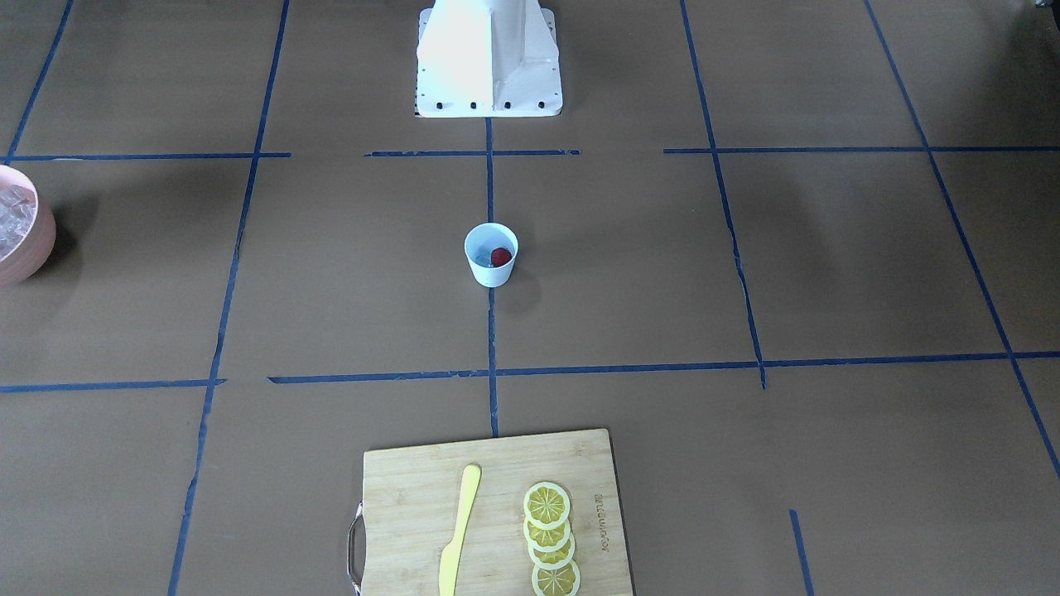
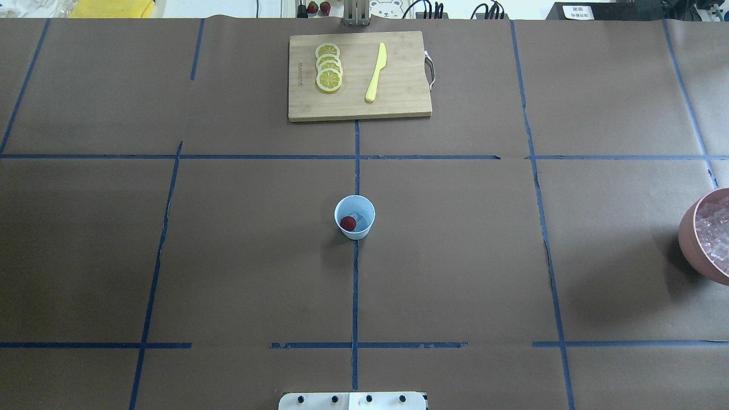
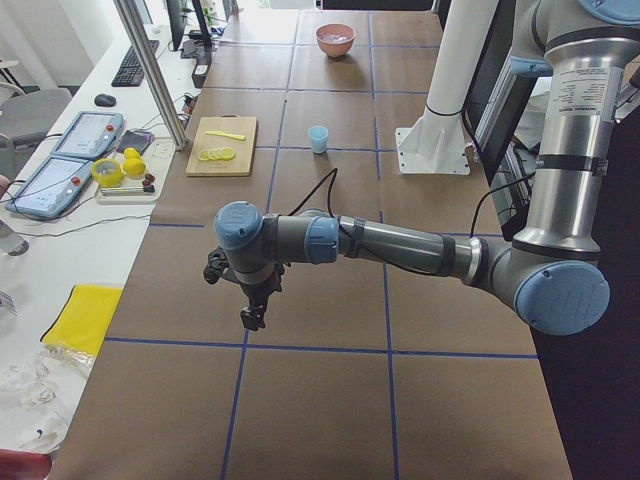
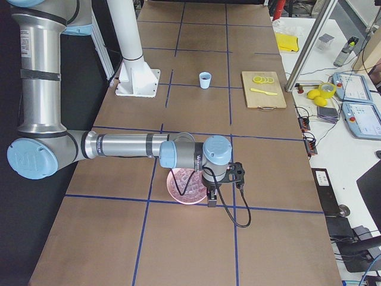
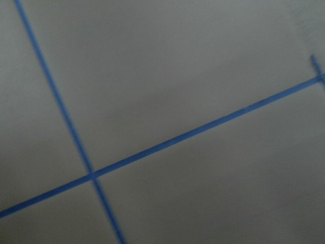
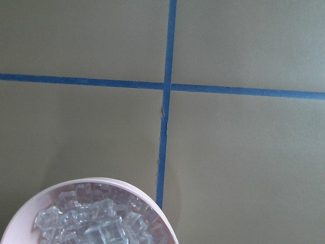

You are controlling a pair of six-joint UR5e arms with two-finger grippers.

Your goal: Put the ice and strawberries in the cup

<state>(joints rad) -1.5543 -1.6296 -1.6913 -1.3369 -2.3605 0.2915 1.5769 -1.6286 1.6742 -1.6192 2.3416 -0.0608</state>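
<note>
Cup (image 2: 359, 233) holds strawberry (image 2: 348, 223), ice (image 2: 359, 217) at its 1 o'clock; looks done. Left claw (image 3: 252, 318), right claw (image 4: 211, 201): can't tell if apart or together

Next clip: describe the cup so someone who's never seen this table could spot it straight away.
On the brown table gridded with blue tape, follow the centre line from the robot base to the cutting board. The cup stands on it about midway, alone. It is small, pale blue and holds a strawberry, unlike the larger pink bowl of ice at the edge.
</note>
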